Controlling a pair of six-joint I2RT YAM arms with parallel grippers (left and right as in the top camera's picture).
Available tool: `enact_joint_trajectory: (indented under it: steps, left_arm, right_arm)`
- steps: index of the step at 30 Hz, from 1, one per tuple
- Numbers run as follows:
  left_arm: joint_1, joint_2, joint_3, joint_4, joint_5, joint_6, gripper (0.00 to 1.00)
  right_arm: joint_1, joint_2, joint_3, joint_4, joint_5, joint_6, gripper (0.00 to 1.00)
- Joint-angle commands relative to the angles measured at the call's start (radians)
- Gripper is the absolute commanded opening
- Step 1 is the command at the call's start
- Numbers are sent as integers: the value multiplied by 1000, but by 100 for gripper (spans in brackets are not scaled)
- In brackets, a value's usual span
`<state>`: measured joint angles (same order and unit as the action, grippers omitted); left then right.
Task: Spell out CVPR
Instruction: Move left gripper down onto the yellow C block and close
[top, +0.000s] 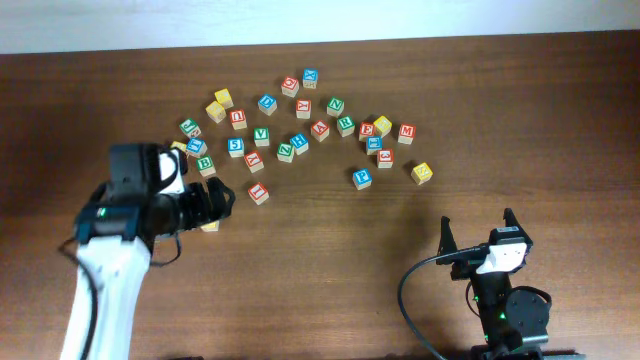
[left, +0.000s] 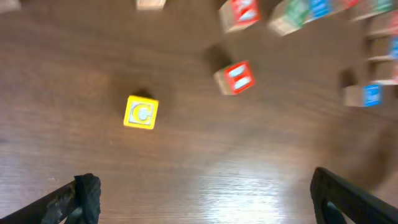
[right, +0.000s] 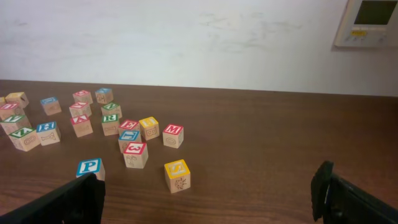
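Left pincer (left: 205, 190) first: on my wrist feed its two fingers (left: 84, 198) sit at the near corners of the frame, spread wide, with only bare wood between them. It hangs above the table (top: 320, 290). The yellow C block (left: 141, 112) lies flat beyond the fingertips, closer to the left finger and touching neither. A red block (left: 235, 77) sits farther out and to the right of it, apart from it. From overhead, the C block peeks out at the near edge of the pincer, at the left of the table and nearer to me than the main scatter.

Right pincer (right: 208, 199) is parked at the near right, jaws wide apart and empty, well clear of every block.

The other letters I need are loose in the scatter across the far middle of the table. I make out a green V block (top: 261, 135) towards the left of the cluster. The green R block (right: 111, 118) stands farther right, among its neighbours. The blue P block (right: 89, 167) sits on the near edge of the group, on its own. To its right is a yellow picture block (right: 177, 175), and a red M block (right: 173, 134) lies beyond that. All of them rest on the wood, and none are stacked.
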<state>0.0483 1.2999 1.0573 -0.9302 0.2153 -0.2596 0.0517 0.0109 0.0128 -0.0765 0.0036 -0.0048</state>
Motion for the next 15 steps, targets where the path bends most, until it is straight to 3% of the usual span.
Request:
enact_joint_trajectory:
  steps: [1,5,7,9,10,13,15]
  left_arm:
    - [2,155,6,-22,-67,-16,99]
    - [2,378,6,20,-309,-15,100]
    - [-7,453,6,82,-279,70,98]
    - [-34,464,6,129,-253,101,86]
    - [-39,466,6,146,-253,100,68]
    - [-39,469,6,154,-200,102,68]
    - [-39,469,6,155,-144,169,67]
  right_arm:
    - [-6,-7,-7,-5,8,-6,98]
    - [-6,-7,-7,-5,8,-6,98]
    - [-6,-7,-7,-5,8,-6,98]
    - [-6,-7,-7,-5,8,-6,98]
    - [-6,-7,-7,-5,8,-6,98]
    - [-6,-7,-7,-4,8,-6,98]
    - [-6,-7,-7,-5,8,-6,98]
